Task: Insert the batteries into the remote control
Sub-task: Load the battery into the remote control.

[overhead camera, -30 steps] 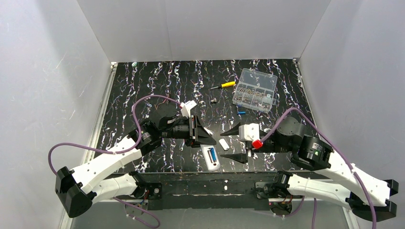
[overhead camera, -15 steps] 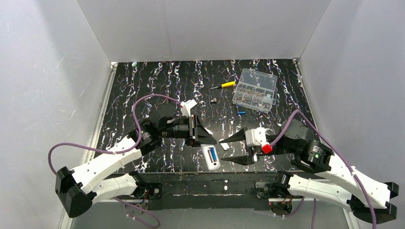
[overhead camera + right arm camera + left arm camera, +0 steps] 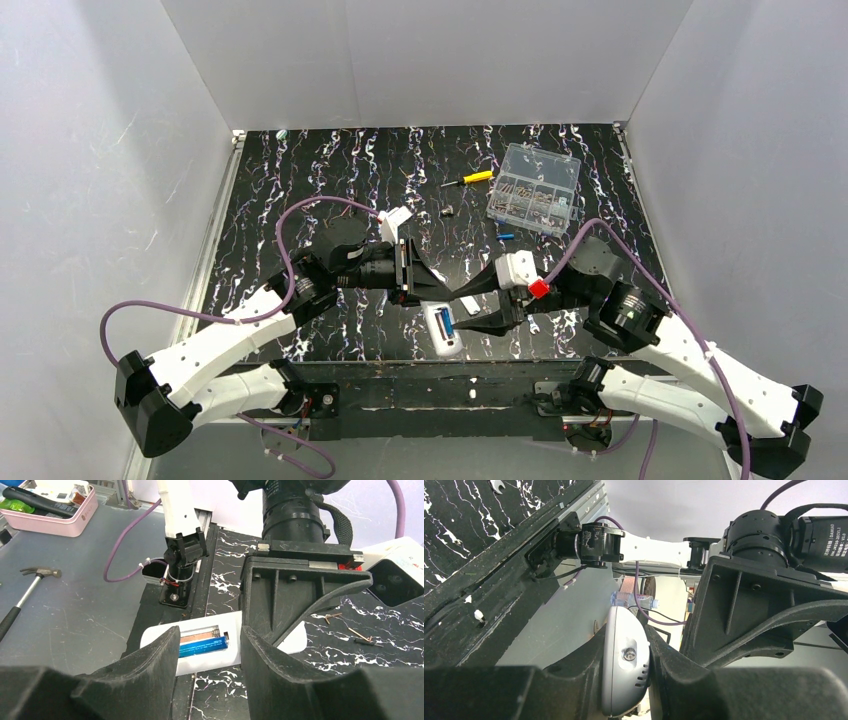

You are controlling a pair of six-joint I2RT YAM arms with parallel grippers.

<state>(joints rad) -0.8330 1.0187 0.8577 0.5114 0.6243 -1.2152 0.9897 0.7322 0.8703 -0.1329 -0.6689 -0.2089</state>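
Right hand (image 3: 210, 634): fingers apart, nothing gripped. Framed between them in my wrist view is the remote control (image 3: 159, 639), white, held by my left hand above the bench (image 3: 300, 180) close to its near edge, with the bay open and facing up. One battery (image 3: 202, 648), blue, sits in the lower slot of that bay as I see it; the slot just beside it shows bare copper-coloured metal. Cannot tell whether my fingertips touch the casing. Left hand (image 3: 447, 291): comes in from the opposite side with its fingers drawn together, tips gripping the far end of the remote in the overhead view. From my right wrist, one of its black fingers stands down over the other half of the handset. In the left wrist view a pale grey rounded piece (image 3: 624, 670) with a screw in it shows between the fingers. It is the end of the remote, and it is pinched. Further out, a second battery (image 3: 506, 237) lies loose on the bench, well apart from the remote. Just behind it is the clear compartment box (image 3: 535, 190), lid down, with small parts inside. A yellow-handled screwdriver (image 3: 470, 179) lies to the left of the box, near it but not touching.
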